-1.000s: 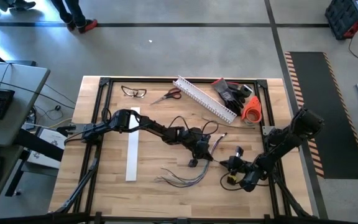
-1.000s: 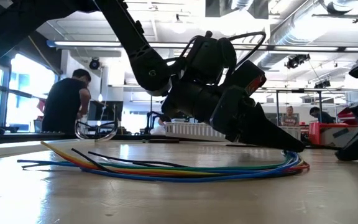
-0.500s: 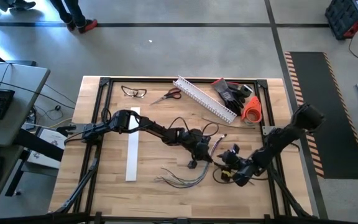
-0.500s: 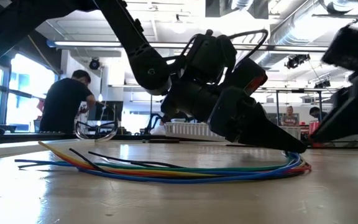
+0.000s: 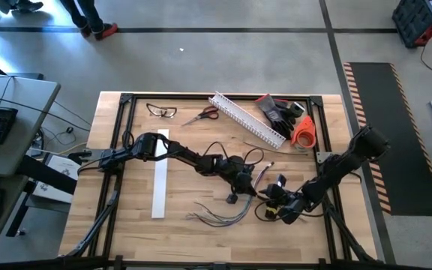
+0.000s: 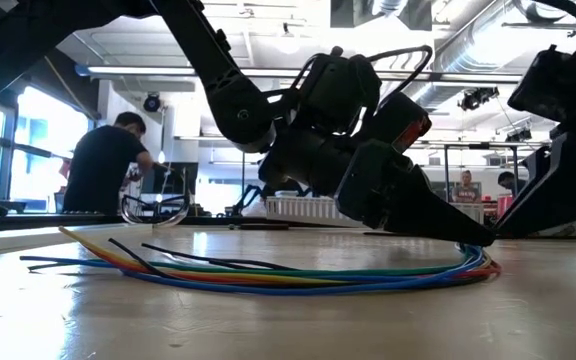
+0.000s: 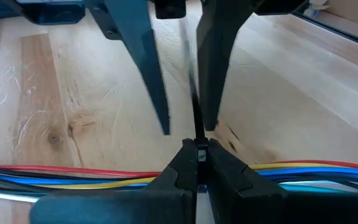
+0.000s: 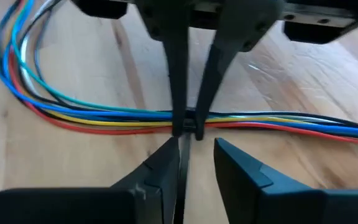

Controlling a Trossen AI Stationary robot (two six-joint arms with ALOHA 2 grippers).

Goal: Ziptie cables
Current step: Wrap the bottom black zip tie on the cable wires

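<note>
The cables (image 5: pixel 220 216) are a loose bundle of coloured wires lying curved on the wooden table, also seen in the low view (image 6: pixel 298 275). My left gripper (image 7: pixel 199 155) reaches in from the table's left and is shut on a thin dark ziptie (image 7: pixel 194 106) right at the bundle (image 8: pixel 73 118). My right gripper (image 8: pixel 197 162) faces it from the right, just short of the bundle. Its fingers stand apart with the ziptie's free end (image 8: pixel 181 177) between them, close along one finger. Whether that finger touches the strip I cannot tell. My left gripper pinches the ziptie between its two fingertips, at the small light head (image 7: pixel 199 151) where the strip meets the cables. The fingers slant down from the table's left. From the pinch the strip runs straight on toward my right gripper. The cables stay on the table.
A long white strip (image 5: pixel 159 180) lies left of the cables. Along the far edge are glasses (image 5: pixel 161 111), scissors (image 5: pixel 201 116), a white slotted channel (image 5: pixel 246 118), dark gloves (image 5: pixel 280 112) and an orange roll (image 5: pixel 304 131). A person (image 6: pixel 108 165) stands beyond the table.
My right gripper has moved toward the table's left and a little toward its far edge, closing in on my left gripper, and has come further into the low view at the right. The cables and my left gripper have kept still.
</note>
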